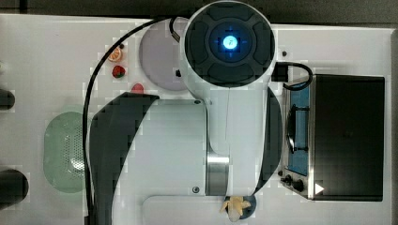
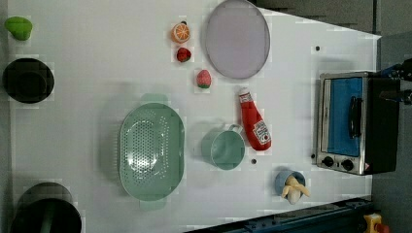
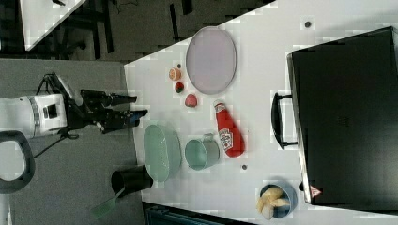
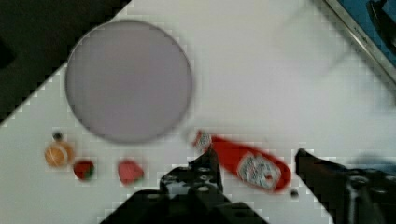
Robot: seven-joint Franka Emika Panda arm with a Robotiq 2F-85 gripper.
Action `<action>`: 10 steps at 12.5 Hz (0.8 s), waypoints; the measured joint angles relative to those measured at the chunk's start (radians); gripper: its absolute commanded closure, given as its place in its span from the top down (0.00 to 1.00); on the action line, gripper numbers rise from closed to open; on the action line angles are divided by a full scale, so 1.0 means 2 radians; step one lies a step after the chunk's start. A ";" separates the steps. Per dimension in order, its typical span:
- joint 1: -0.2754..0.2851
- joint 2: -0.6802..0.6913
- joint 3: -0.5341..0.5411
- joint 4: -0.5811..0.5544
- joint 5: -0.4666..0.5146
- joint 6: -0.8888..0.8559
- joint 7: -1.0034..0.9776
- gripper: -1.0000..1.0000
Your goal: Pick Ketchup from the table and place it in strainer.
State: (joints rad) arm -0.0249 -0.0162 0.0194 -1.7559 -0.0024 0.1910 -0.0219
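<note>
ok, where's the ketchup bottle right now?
In the left view the ketchup bottle lies flat on the table, just right of the green cup, below the grey plate and left of the toaster oven.

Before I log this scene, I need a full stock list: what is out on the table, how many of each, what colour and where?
Ketchup: one, red, white cap, lying on the table beside the cup.
Strainer: one, mint green, left view's left of the cup.
Cup: one, green, handled.
Plate: one, grey, round.
Strawberries: two, red, near the plate.
Orange slice: one.
Bowl with banana: one, blue.
Toaster oven: one, silver and black.
Black pots: two, left view's left edge.
Green fruit: one.
Gripper: black fingers open, off the table.
</note>
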 measured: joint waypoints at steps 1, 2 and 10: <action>-0.017 -0.015 0.014 -0.019 0.015 -0.032 0.001 0.79; -0.031 -0.038 0.024 -0.045 0.020 -0.051 0.001 0.90; -0.049 -0.076 0.037 -0.150 0.011 0.008 -0.066 1.00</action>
State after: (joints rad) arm -0.1232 -0.1688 0.0942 -2.0566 0.0195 0.2069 -0.1543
